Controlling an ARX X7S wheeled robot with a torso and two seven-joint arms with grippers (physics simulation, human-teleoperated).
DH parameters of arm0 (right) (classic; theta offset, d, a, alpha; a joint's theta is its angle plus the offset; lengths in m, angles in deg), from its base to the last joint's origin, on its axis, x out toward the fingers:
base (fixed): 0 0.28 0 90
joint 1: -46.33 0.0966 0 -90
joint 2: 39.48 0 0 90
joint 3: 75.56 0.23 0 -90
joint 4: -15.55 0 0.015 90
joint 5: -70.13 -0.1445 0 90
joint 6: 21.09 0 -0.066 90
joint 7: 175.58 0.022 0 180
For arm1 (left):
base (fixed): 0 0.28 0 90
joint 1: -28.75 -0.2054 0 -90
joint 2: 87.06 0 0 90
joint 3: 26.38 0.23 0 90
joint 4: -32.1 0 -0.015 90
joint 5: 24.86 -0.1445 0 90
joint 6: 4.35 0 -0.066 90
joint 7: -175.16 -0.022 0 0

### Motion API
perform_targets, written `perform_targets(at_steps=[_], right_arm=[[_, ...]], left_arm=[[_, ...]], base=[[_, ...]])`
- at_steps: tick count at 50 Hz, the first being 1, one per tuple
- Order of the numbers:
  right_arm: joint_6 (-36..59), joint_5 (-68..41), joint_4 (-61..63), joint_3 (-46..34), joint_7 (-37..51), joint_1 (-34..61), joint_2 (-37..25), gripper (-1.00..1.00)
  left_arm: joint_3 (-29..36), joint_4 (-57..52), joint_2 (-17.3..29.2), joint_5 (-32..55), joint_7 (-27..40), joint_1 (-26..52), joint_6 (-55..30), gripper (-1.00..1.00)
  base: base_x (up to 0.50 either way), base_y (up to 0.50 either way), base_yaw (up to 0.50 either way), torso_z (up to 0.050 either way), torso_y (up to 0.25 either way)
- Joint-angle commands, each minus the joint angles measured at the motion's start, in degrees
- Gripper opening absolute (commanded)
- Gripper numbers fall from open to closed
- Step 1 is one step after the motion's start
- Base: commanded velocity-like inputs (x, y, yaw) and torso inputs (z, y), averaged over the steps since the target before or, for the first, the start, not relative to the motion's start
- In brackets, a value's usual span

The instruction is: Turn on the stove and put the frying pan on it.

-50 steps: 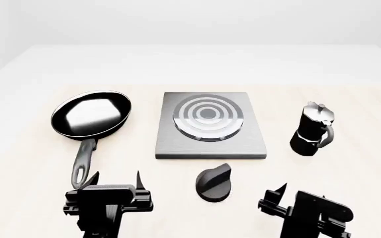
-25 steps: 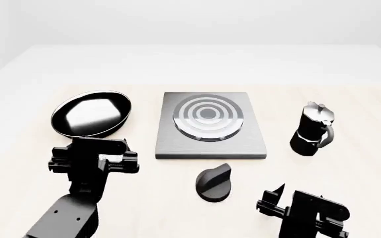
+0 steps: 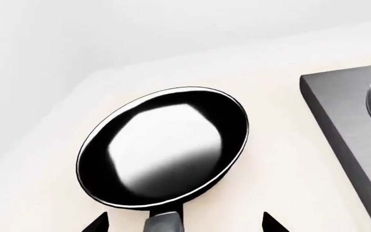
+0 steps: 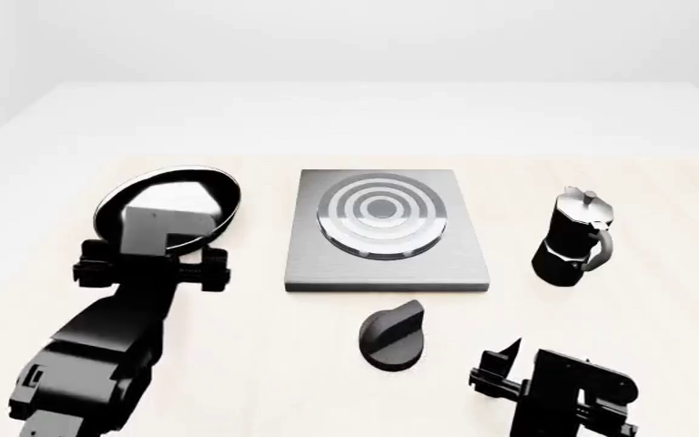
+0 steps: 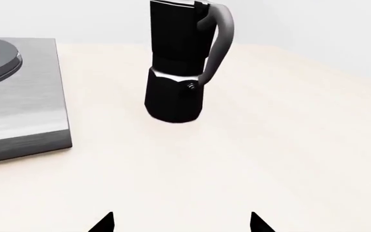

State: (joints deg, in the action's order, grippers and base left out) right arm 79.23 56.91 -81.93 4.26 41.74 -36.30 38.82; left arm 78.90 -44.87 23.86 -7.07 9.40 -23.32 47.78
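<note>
The frying pan (image 4: 179,198) lies left of the stove (image 4: 447,264), its shiny inside facing up (image 3: 166,147). My left gripper (image 4: 150,257) hangs over the pan's handle and hides it in the head view. In the left wrist view the left gripper (image 3: 184,223) is open, with the grey handle (image 3: 164,224) between its fingertips, apart from both. The stove's ringed burner (image 4: 382,216) is bare. The black knob (image 4: 392,336) sits in front of the plate. My right gripper (image 4: 505,366) is open near the front right, over bare table (image 5: 180,223).
A black-and-silver moka pot (image 4: 574,238) stands upright right of the stove, also ahead of the right gripper (image 5: 176,72). The stove's edge shows in both wrist views (image 3: 347,111) (image 5: 18,96). The table runs far back to a pale wall.
My left arm has moved forward from the table's front edge to over the pan's handle, jaws still open. The right arm, pan, knob and moka pot have not moved.
</note>
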Motion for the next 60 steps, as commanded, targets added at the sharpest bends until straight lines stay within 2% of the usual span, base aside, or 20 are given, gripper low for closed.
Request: perform_targets(at_steps=[1,9,10,22,30,60], right_arm=[[0.19,-0.14,-0.11,-0.33,0.26,0.15,-0.10,1.00],[-0.59,-0.10,-1.42,-0.54,0.14,0.56,-0.11,1.00],[-0.26,-0.12,-1.00,-0.59,0.27,0.47,-0.15,1.00],[-0.80,-0.24,-2.02,-0.80,0.15,0.68,-0.36,1.00],[-0.15,-0.35,-1.28,-1.06,0.53,0.56,-0.45,1.00],[-0.07,-0.51,-1.98,-1.90,0.92,1.08,-0.78,1.00]], left_arm=[[-1.17,7.20,-0.81,1.25,-1.02,3.82,-1.68,1.00],[-2.07,8.22,-1.07,2.42,-0.89,5.21,-4.10,1.00],[-3.75,8.47,-1.42,4.41,-1.75,5.45,-4.90,1.00],[-2.35,10.67,-1.53,3.78,-1.68,7.58,-7.03,1.00],[-1.77,16.24,-2.18,3.80,-2.48,10.58,-8.97,1.00],[0.53,32.29,-3.43,0.65,-3.86,16.07,-3.64,1.00]], base=[[0.00,0.00,0.00,0.000,0.000],[0.00,0.00,0.00,0.000,0.000],[0.00,0.00,0.00,0.000,0.000],[0.00,0.00,0.00,0.000,0.000],[0.00,0.00,0.00,0.000,0.000],[0.00,0.00,0.00,0.000,0.000]])
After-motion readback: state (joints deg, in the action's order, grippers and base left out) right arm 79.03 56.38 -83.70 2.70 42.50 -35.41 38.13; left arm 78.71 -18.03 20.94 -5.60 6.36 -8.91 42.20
